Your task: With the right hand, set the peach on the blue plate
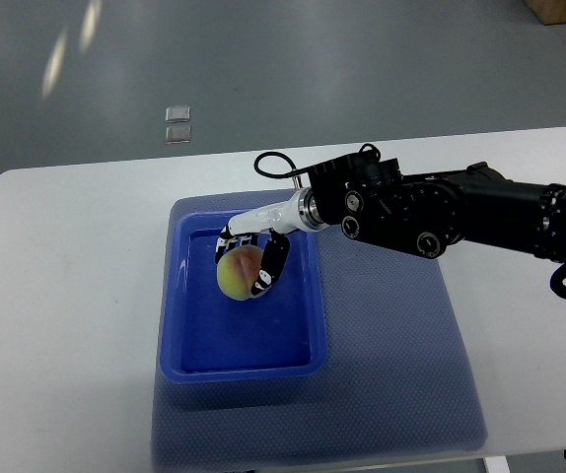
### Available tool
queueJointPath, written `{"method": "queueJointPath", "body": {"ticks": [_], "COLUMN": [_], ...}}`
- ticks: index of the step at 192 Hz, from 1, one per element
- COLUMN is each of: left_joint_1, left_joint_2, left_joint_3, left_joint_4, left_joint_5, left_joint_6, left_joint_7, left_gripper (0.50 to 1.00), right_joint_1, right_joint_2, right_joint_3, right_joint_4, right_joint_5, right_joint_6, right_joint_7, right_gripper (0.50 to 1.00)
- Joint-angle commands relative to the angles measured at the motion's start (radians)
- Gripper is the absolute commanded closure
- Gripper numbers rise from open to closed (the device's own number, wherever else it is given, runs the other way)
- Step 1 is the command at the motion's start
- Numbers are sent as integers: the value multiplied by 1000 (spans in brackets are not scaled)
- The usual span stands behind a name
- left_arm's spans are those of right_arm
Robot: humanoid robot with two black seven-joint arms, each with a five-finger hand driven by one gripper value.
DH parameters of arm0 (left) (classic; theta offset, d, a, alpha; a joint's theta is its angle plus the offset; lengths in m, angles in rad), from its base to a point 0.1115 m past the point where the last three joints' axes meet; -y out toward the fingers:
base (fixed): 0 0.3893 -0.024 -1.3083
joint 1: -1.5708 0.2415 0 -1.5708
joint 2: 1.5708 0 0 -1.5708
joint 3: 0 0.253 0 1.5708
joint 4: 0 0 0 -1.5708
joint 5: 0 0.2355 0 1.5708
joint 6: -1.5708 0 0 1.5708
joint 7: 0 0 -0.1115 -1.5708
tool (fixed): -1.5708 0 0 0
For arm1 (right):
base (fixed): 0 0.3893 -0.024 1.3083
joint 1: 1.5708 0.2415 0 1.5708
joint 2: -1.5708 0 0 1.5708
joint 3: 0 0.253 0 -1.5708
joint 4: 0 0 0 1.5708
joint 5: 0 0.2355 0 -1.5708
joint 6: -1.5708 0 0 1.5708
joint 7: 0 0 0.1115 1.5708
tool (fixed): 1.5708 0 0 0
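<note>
Peach (237,273) sits wrapped in the curled fingers of the right hand (251,258), held over the blue plate (194,360) at frame centre-left, apparently positioned for release there.

It looks like a robot lab: a plain white tabletop (66,296) stands on a bare grey floor (263,59).
</note>
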Motion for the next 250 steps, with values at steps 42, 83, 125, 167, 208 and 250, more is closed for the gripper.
{"method": "queueJointPath", "body": {"ticks": [42, 83, 125, 167, 208, 250], "left_joint_1": [0, 0, 0, 0, 0, 0], "left_joint_2": [0, 0, 0, 0, 0, 0], "left_joint_3": [0, 1, 1, 1, 1, 1], "left_joint_4": [0, -3, -17, -29, -32, -31], "left_joint_5": [0, 3, 3, 5, 5, 5], "left_joint_6": [0, 0, 0, 0, 0, 0], "left_joint_7": [-1, 0, 1, 1, 1, 1], "left_gripper": [500, 500, 500, 500, 500, 500], "right_joint_1": [67, 140, 28, -414, -602, -650], "right_joint_2": [-26, -241, -402, -357, -177, -132], "right_joint_3": [34, 275, 522, 1141, 1367, 1379], "right_joint_4": [22, 83, 83, 63, -101, -158], "right_joint_5": [17, 78, 187, 532, 794, 926], "right_joint_6": [40, 101, 87, 84, 60, 63], "right_joint_7": [1, 1, 14, 30, 51, 122], "right_gripper": [570, 570, 570, 570, 570, 570]}}
